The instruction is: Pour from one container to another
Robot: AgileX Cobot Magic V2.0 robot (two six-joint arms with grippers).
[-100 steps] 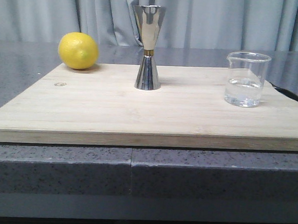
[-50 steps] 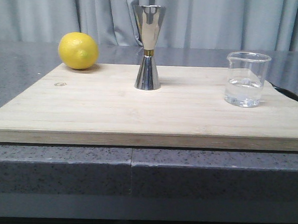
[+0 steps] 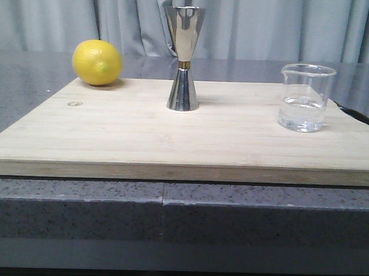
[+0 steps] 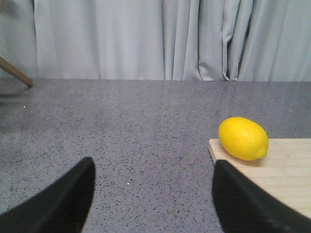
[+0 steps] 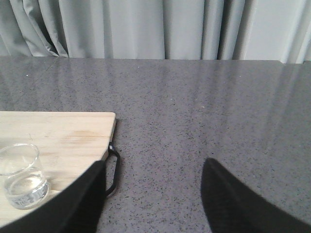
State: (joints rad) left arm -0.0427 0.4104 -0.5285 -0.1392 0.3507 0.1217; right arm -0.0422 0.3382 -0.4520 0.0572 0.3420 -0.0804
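The glass beaker (image 3: 305, 98) stands upright on the right part of the wooden cutting board (image 3: 190, 138), its long axis vertical and its mouth up. Its small pouring lip sits on the rim's left side in the front view, turned toward the jigger (image 3: 184, 57). Clear liquid fills roughly the lower half. In the right wrist view the beaker (image 5: 22, 175) appears near the board's corner, faint white markings low on its wall.

The steel jigger stands upright near the board's middle toward the back, hourglass-shaped, wide cone up, a thin gold band at its waist. It is well apart from the beaker. A lemon (image 3: 97, 62) lies at the board's back-left corner, its long axis running roughly sideways.

The board lies on a dark speckled desk (image 3: 26, 80) with grey curtains (image 3: 271, 25) behind.

The left hand (image 4: 153, 194) hovers over the bare desk beside the board's left edge, fingers (image 4: 63, 204) spread wide, grasping nothing. The right hand (image 5: 153, 194) hovers over the desk beside the board's right edge, likewise released and spread, the beaker just beside one finger (image 5: 73, 204) in that view. A black handle (image 5: 112, 170) projects from the board's edge there.
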